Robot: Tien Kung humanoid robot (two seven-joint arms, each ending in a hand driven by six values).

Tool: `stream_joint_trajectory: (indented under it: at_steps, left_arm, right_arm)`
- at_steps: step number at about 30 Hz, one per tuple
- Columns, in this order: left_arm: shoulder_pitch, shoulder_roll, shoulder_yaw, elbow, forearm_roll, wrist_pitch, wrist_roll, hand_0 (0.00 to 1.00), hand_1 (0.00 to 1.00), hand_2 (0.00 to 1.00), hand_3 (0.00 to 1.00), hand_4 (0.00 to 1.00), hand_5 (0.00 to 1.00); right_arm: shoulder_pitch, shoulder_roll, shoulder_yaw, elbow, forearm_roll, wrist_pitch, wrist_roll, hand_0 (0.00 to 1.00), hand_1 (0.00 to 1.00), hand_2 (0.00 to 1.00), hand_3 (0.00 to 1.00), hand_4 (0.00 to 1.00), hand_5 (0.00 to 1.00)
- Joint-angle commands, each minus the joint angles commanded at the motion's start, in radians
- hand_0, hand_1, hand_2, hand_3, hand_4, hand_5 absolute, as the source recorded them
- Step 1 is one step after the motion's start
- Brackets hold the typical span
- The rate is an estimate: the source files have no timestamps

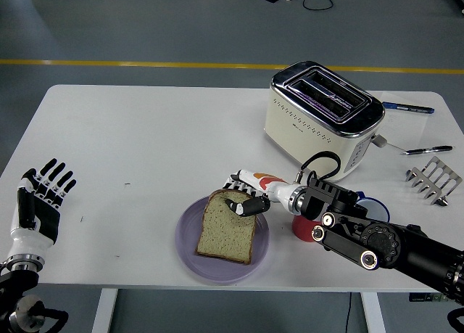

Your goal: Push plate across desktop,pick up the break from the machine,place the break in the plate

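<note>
A slice of brown bread (pixel 228 236) lies flat on the purple plate (pixel 187 249) near the table's front edge. My right hand (pixel 245 204) reaches in from the right, and its curled fingers still pinch the slice's upper right corner. The cream toaster (pixel 326 119) stands behind at the right with both slots empty. At the table's left edge my left hand (pixel 40 202) hovers with its fingers spread and nothing in it.
A red cup (pixel 301 228) stands just right of the plate, partly behind my right forearm. Two pens (pixel 408 107) (pixel 428 150) and a metal toast rack (pixel 433 181) lie at the far right. Bare white tabletop (pixel 145 144) stretches across the left half.
</note>
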Motion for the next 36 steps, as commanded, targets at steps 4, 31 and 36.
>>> stream_joint_trajectory:
  at_steps: [4, 31, 36]
  left_arm:
    - [0.0, -0.001, 0.0, 0.0, 0.0, 0.0, 0.0, 0.787, 0.778, 0.815, 0.764, 0.465, 0.998]
    - [-0.001, -0.001, -0.007, -0.001, 0.005, 0.0, 0.004, 0.783, 0.772, 0.812, 0.76, 0.462, 0.998]
    - [-0.002, -0.002, -0.007, -0.001, 0.008, 0.0, 0.005, 0.784, 0.772, 0.813, 0.762, 0.462, 0.998]
  right_arm:
    - [0.001, -0.003, 0.008, -0.011, -0.046, -0.04, 0.019, 0.541, 0.599, 0.623, 0.856, 0.647, 0.247]
    - [-0.123, -0.144, 0.513, 0.481, 0.174, 0.077, 0.131, 0.665, 0.675, 0.688, 0.803, 0.673, 0.321]
    - [-0.206, -0.157, 0.725, 0.613, 0.388, 0.114, 0.112, 0.664, 0.677, 0.7, 0.77, 0.626, 0.345]
